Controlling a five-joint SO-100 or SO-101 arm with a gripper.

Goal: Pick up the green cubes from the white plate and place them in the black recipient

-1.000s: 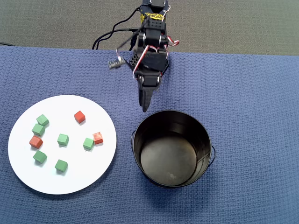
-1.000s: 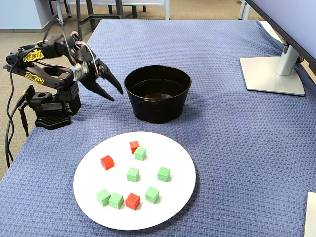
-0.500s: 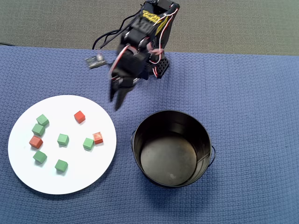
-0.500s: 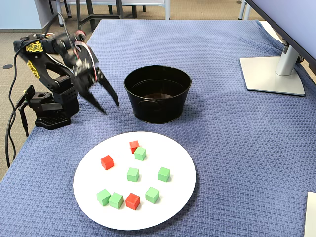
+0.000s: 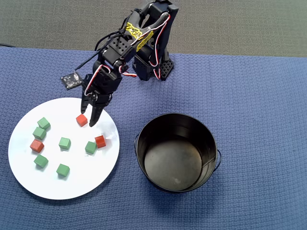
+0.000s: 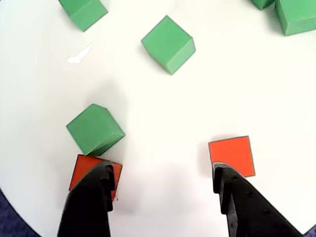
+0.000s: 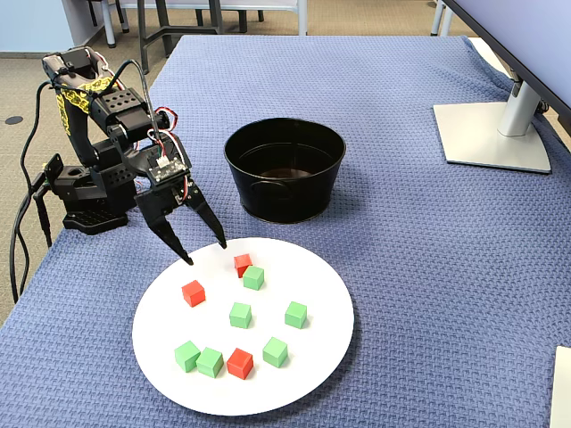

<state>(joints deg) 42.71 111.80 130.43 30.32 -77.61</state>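
Observation:
Several small green cubes [image 5: 64,143] [image 7: 239,315] [image 6: 168,43] lie scattered on the white plate [image 5: 72,184] [image 7: 312,357] [image 6: 163,123] among three red-orange cubes. My gripper [image 5: 88,120] [image 7: 205,252] [image 6: 163,170] is open and empty, low over the plate's edge nearest the arm. In the wrist view its left finger [image 6: 94,197] overlaps a red cube [image 6: 81,170] that touches a green cube [image 6: 95,129], and its right finger [image 6: 237,202] is just below another red cube [image 6: 232,155]. The black recipient [image 5: 176,152] [image 7: 285,169] stands empty beside the plate.
The arm's base [image 5: 153,67] [image 7: 89,192] sits at the edge of the blue cloth. A third red cube [image 5: 36,145] [image 7: 239,363] lies on the plate's far side from the arm. A monitor stand [image 7: 495,134] is at the right in the fixed view.
The arm has swung from beside the black recipient over to the white plate and come down. Its fingers now hang over the plate's near edge. The cubes have not moved.

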